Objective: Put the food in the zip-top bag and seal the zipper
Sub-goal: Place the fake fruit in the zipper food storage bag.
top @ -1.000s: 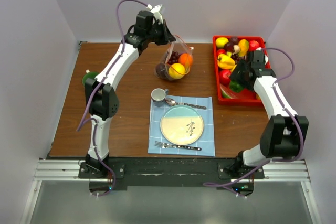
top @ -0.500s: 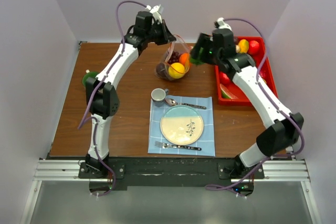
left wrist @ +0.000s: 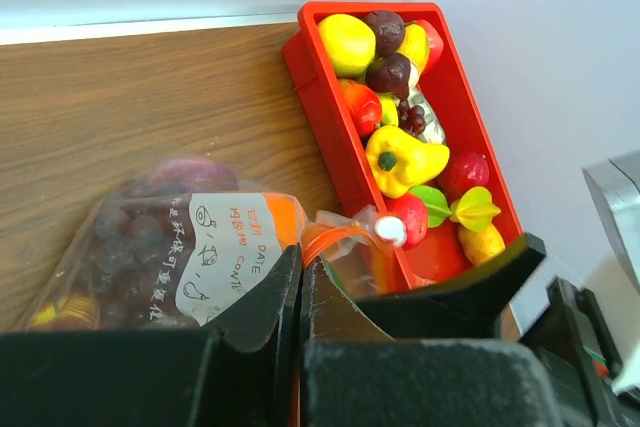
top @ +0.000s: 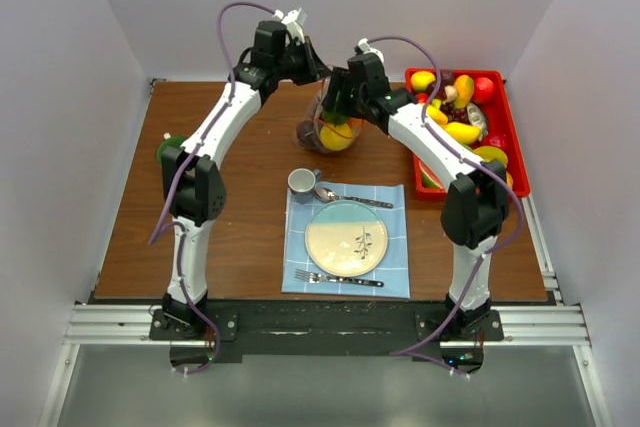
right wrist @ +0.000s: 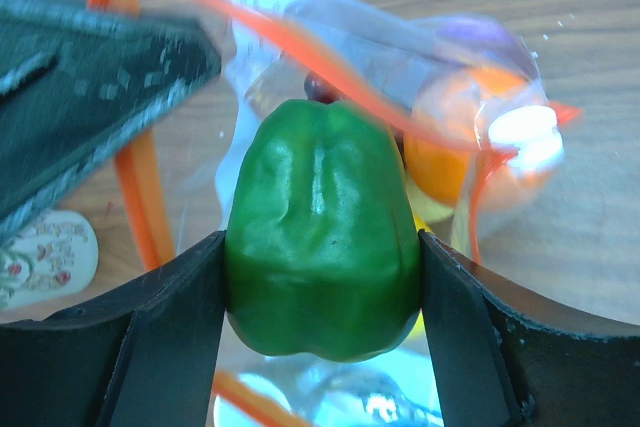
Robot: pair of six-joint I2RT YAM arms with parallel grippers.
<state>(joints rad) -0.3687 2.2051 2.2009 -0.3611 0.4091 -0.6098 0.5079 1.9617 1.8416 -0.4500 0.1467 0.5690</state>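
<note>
A brown wooden table stands between pale walls. At its far middle is the zip-top bag, clear and crinkled, just beyond a small cup.

The left gripper is over the bag. Its jaws are pressed together on the upper edge of the bag, where the orange-red zipper runs, and they hold that edge up. In the left wrist view a white label with print shows on the plastic, and purple grapes lie behind it.

The right gripper is beside the left one, at the mouth of the bag. Its jaws stand wide and are closed on a green pepper, one dark finger on each side of it. In the right wrist view the mouth of the bag is open behind the pepper and the zipper strip curves around it. An orange fruit is inside the bag, to the right of the pepper. I cannot tell if the pepper already touches the plastic.

More food lies in a red tray at the far right of the table, well apart from the bag: yellow, red, purple and green pieces.

Near the arms' bases a blue placemat carries a plate. A spoon is on its far side and a fork on its near side.
</note>
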